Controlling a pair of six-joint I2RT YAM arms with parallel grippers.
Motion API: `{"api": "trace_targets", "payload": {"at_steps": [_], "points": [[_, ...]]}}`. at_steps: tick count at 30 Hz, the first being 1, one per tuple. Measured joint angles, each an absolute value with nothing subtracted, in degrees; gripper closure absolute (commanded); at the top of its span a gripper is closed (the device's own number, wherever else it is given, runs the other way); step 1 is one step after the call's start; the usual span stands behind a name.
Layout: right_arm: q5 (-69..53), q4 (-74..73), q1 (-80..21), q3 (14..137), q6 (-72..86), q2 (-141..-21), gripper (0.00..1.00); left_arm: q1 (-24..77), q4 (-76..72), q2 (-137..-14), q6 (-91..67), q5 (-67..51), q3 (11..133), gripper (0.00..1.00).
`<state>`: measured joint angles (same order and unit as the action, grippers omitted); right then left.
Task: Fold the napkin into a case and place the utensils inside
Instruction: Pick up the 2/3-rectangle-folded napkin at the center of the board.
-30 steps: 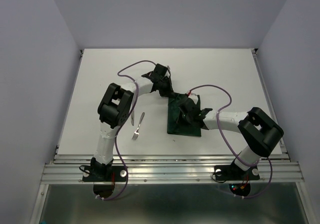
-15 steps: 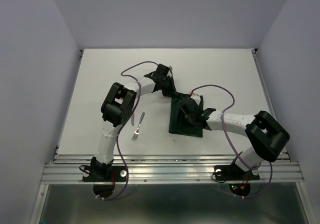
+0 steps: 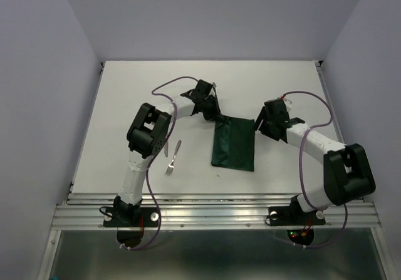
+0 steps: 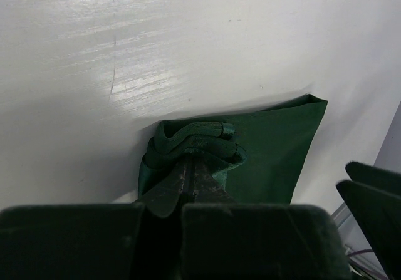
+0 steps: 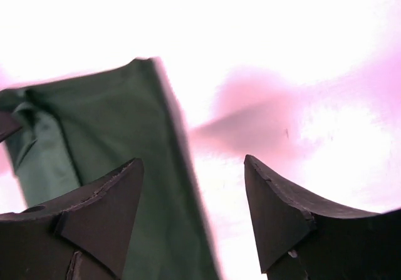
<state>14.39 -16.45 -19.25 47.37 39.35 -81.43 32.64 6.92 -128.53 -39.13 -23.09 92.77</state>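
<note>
Napkin [image 3: 233, 143] in left fingers [image 4: 164, 195], right fingers [image 5: 100, 211] beside

Top camera: sat high above near edge, looked down over whole table [image 3: 119, 104]. Left wrist camera: hung close over napkin [image 3: 233, 143], at far left corner. Right wrist camera (washed pink): faced same napkin's far edge, close, from right.

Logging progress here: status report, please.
Left jaws shut on napkin's far corner. Right jaws open, holding nothing. Fork lies left of the napkin, clear.

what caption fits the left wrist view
Left end effector pinching a bunched corner of the green napkin on a white table.
</note>
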Motion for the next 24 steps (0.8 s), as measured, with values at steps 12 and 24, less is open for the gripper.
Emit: {"api": "trace_targets", "payload": {"at_steps": [12, 24], "points": [[5.0, -12.3, -12.6, 54.0, 32.3, -96.6, 0.39, 32.6, 5.6, -128.1, -39.8, -23.1, 91.5, 1.0], [-5.9, -4.5, -12.6, 55.8, 31.4, -101.0, 0.52, 32.6, 5.9, -128.1, -39.8, -23.1, 91.5, 1.0]]}}
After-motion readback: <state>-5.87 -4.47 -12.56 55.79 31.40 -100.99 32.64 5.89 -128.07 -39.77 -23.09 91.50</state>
